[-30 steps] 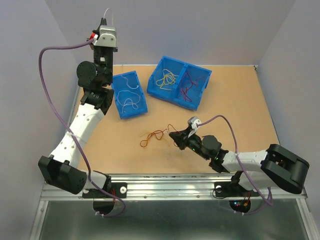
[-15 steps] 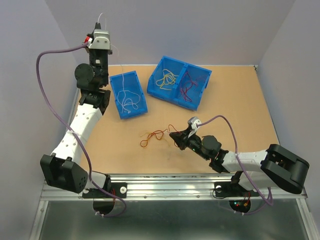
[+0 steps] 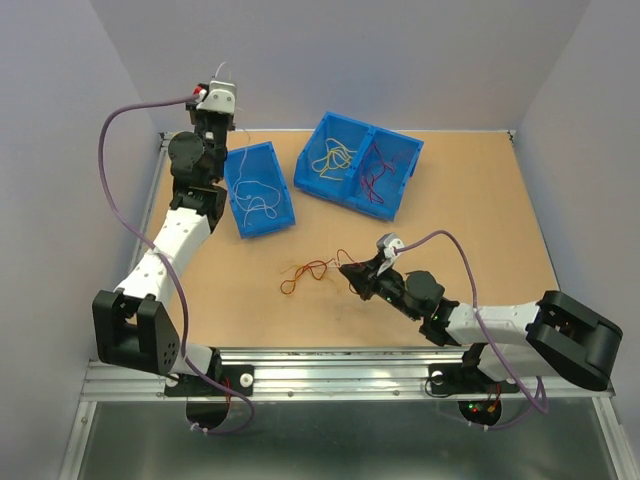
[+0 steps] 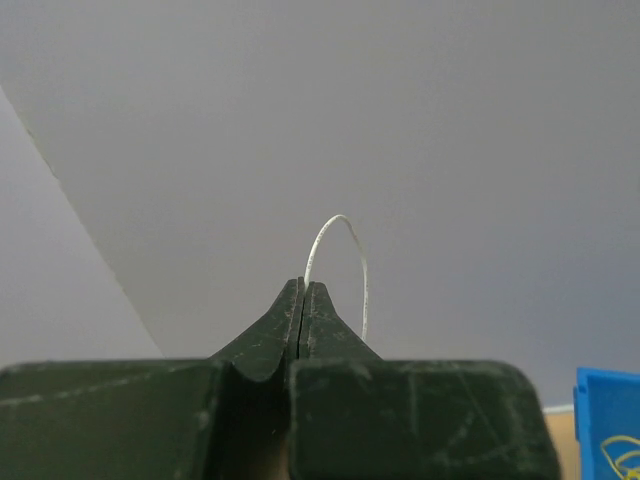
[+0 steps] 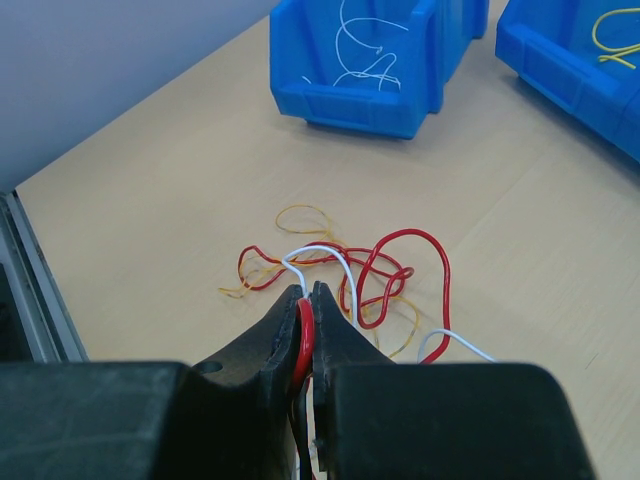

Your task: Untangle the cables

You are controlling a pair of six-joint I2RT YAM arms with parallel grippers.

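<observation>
A tangle of thin red, yellow and white cables (image 3: 312, 270) lies on the tan table; it also shows in the right wrist view (image 5: 350, 270). My right gripper (image 5: 308, 292) is low at the tangle's right end (image 3: 347, 270), shut on a red cable (image 5: 303, 335) with a white cable beside it. My left gripper (image 4: 303, 285) is raised at the back left (image 3: 219, 82) above the small blue bin (image 3: 283, 212), shut on a thin white cable (image 4: 340, 235) that arcs up from its tips.
The small blue bin (image 5: 355, 95) holds white cables (image 3: 252, 195). A two-compartment blue bin (image 3: 362, 201) at the back holds yellow cables (image 3: 333, 157) on the left and red cables (image 3: 378, 170) on the right. Grey walls enclose the table.
My left gripper has moved down and a little toward the front with the white cable, toward the small blue bin. The right gripper and the tangle have not moved.
</observation>
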